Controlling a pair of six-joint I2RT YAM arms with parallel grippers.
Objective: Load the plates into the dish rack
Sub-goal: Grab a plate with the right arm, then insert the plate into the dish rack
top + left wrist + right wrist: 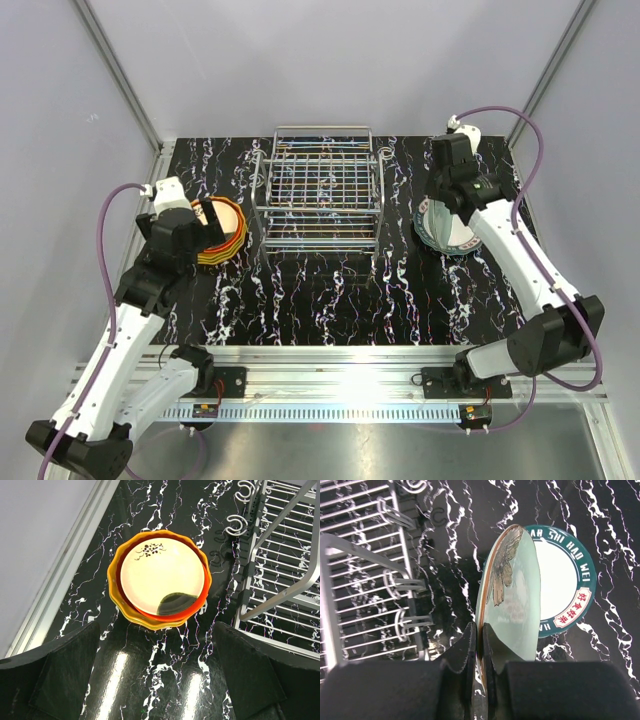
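Note:
The chrome wire dish rack point(322, 200) stands at the back middle with no plates in it. Left of it lies a stack of plates point(222, 232): a cream plate point(161, 575) on a red-orange one point(197, 607) on an orange one point(116, 587). My left gripper point(208, 222) is open above the near edge of that stack, holding nothing. My right gripper point(480, 645) is shut on the rim of a pale mint green plate point(512, 595), held on edge above a teal-rimmed plate point(570, 590) that lies flat right of the rack point(365, 565).
The black marbled table point(320, 300) has a metal rail along its left side point(65, 575). Wire hooks point(240, 522) stick out from the rack's back corners. Grey walls enclose the back and sides.

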